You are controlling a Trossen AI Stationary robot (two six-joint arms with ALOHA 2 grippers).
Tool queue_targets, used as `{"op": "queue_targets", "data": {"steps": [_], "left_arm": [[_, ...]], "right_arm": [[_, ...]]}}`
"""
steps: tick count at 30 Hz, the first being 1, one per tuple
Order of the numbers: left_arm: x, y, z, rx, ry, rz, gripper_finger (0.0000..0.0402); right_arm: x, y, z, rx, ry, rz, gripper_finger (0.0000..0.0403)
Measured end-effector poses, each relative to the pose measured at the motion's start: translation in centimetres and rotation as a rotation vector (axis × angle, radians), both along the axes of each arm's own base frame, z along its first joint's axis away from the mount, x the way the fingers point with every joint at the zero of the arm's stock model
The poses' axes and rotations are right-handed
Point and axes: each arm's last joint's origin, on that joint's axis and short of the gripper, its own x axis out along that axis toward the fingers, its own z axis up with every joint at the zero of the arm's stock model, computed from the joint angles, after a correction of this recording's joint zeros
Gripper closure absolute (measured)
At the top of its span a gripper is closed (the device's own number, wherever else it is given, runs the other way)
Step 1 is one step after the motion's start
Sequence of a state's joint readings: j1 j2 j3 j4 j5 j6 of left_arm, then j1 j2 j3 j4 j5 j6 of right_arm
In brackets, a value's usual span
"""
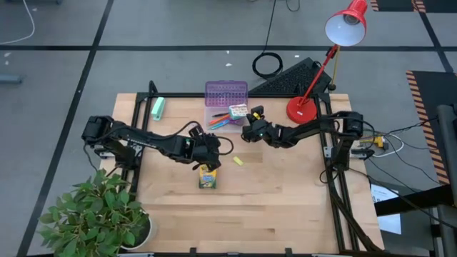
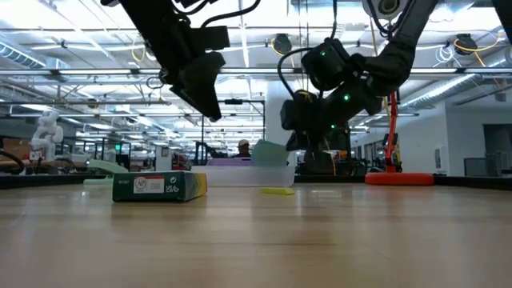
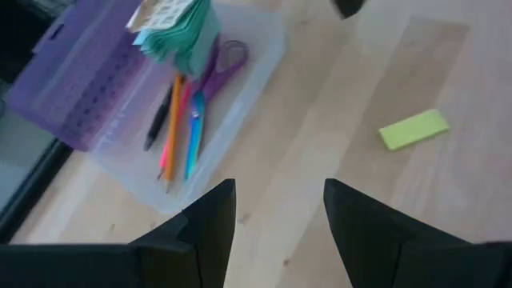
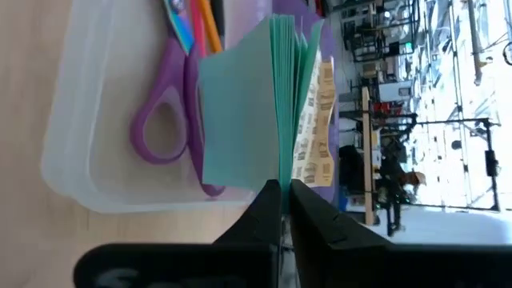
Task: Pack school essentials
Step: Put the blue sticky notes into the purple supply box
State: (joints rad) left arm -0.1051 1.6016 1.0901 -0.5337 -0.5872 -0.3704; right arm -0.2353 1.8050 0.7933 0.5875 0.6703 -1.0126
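Your right pincer [image 4: 282, 210] pinches the green notepad [image 4: 252, 108] directly above the clear box [image 4: 96, 172]. Your left pincer [image 3: 278, 212], open and empty, hovers nearer the crayon box [image 1: 207, 176] on the worktop [image 1: 285, 207].

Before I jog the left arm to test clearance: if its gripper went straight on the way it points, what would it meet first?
Likely the bare table, short of the clear box; the left gripper is open and tilted downward. Depth is uncertain.

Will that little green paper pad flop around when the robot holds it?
Probably a bit. The right gripper pinches the paper pad by one edge, and its pages fan apart. It looks light, held above the clear box.
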Motion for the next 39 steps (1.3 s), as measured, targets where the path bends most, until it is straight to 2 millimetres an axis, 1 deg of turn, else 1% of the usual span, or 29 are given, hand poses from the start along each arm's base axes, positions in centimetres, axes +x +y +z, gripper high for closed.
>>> {"op": "queue_targets", "data": {"steps": [4, 13, 23, 33, 36, 39], "left_arm": [[0.14, -0.05, 0.06, -0.011, -0.014, -0.009, 0.0206], [0.24, -0.08, 0.12, -0.012, -0.026, -0.01, 0.0206], [0.32, -0.09, 0.16, -0.012, -0.035, -0.012, 0.0206], [0.32, -0.09, 0.15, -0.01, -0.034, -0.014, 0.0206], [0.32, -0.09, 0.15, -0.01, -0.034, -0.014, 0.0206], [0.32, -0.09, 0.15, -0.011, -0.034, -0.014, 0.0206]], "right_arm": [[0.14, 0.1, -0.57, -0.039, 0.044, -0.042, 0.0399], [0.17, -0.02, -0.25, -0.051, -0.001, -0.094, 0.0399], [0.15, 0.1, -0.56, 0.013, -0.028, -0.074, 0.0398], [-0.1, 0.23, -1.1, 0.06, 0.008, -0.064, 0.0397], [-0.14, 0.24, -1.16, 0.061, 0.018, -0.062, 0.0384], [-0.08, 0.28, -1.19, 0.08, 0.013, -0.037, 0.0355]]}}
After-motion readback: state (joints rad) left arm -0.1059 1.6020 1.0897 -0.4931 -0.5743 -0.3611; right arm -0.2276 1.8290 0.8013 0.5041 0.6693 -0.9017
